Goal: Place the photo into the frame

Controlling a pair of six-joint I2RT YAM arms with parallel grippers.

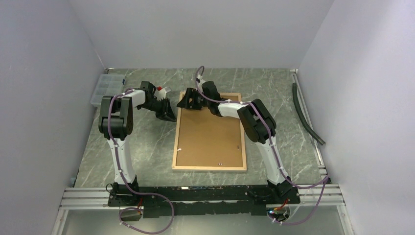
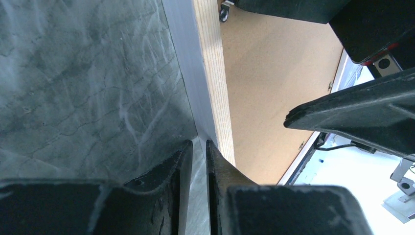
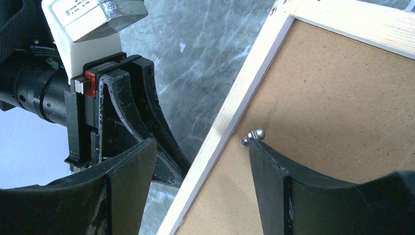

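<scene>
Top external view is showing the frame (image 1: pixel 209 168) lying back-up on the counter (image 1: pixel 147 147), room open along both long edges. Left claw (image 2: pixel 198 145), nearly closed, is touching its left rim; right claw (image 3: pixel 200 144) is gaping wide astride that rim.

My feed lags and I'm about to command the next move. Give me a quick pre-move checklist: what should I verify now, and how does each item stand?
1. Frame lying flat, back up: ok.
2. Backing panel out of the frame: not ok, it still sits inside the rim.
3. Right gripper open and beside the metal clip: ok.
4. Left gripper gripping the frame's left edge: cannot tell; it is nearly closed right at that edge.
5. Photo located: not ok, it appears in no view.
</scene>
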